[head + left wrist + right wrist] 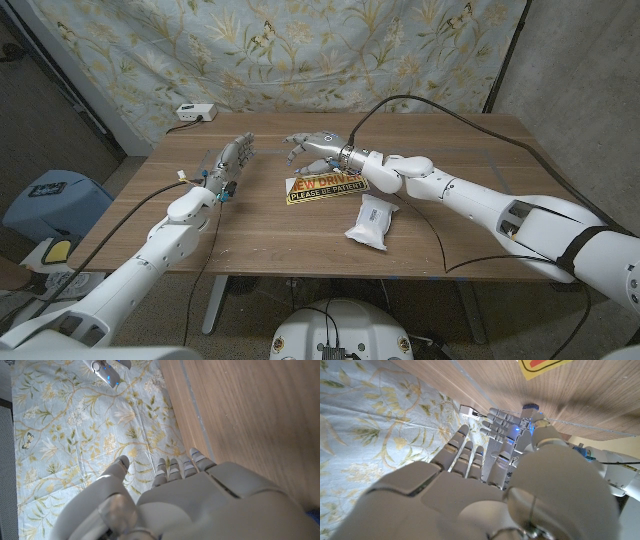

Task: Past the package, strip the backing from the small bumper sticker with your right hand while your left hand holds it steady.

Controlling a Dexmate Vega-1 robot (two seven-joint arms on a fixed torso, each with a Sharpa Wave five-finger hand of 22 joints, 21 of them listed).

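Both hands' fingers (pixel 300 141) spread, holding nothing.

a wooden table (pixel 470 215) seen from above. the left hand (pixel 232 162) hovers open, fingers apart, left of a yellow bumper sticker (pixel 326 187). the right hand (pixel 313 148) hangs just behind the sticker, fingers spread. a white package (pixel 369 222) lies nearer, just right of the sticker.

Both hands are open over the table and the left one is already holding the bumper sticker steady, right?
Not quite. In the head view the left hand stands open, apart from the bumper sticker and holding nothing. The right hand is also open, just beyond the sticker. The sticker lies untouched on the table, past the white package.
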